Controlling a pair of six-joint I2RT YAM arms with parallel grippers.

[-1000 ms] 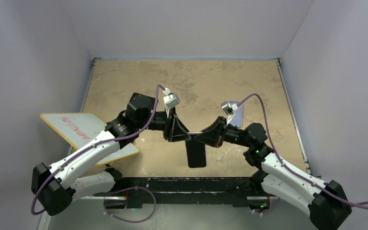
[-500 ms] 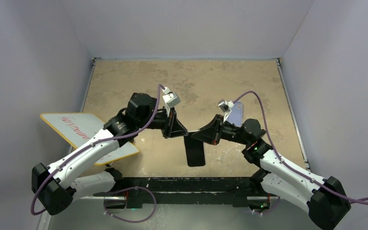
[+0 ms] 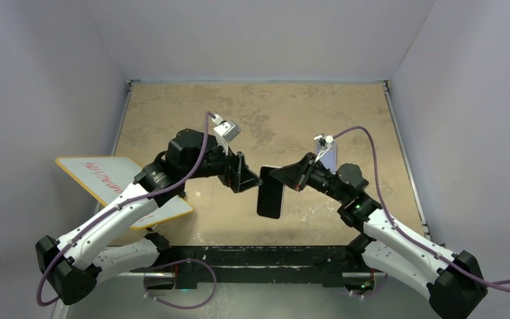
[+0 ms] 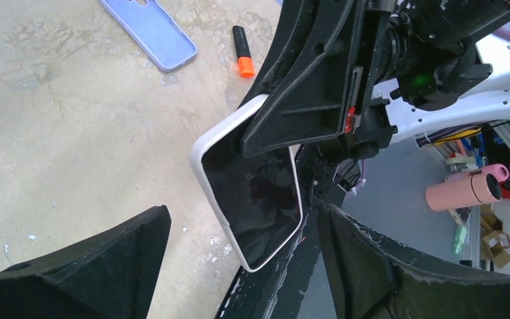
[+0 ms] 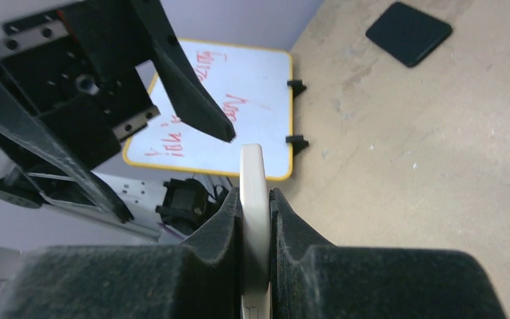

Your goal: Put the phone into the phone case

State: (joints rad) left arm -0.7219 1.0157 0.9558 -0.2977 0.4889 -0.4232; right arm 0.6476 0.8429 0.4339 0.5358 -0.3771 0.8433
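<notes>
The phone, white-edged with a dark screen, hangs in the air over the near middle of the table. My right gripper is shut on its top end; the right wrist view shows the phone edge-on between the right gripper's pads. My left gripper stands open just left of the phone, its wide-apart jaws flanking the phone's lower end without touching it. The lavender phone case lies flat on the table, mostly hidden behind the right arm in the top view.
A white board with a yellow rim lies at the left table edge under the left arm. An orange marker lies near the case. A black square pad lies farther off on the table.
My left gripper closed near the phone, then opened wide and drew back left. The right gripper has carried the phone away from the near edge.
</notes>
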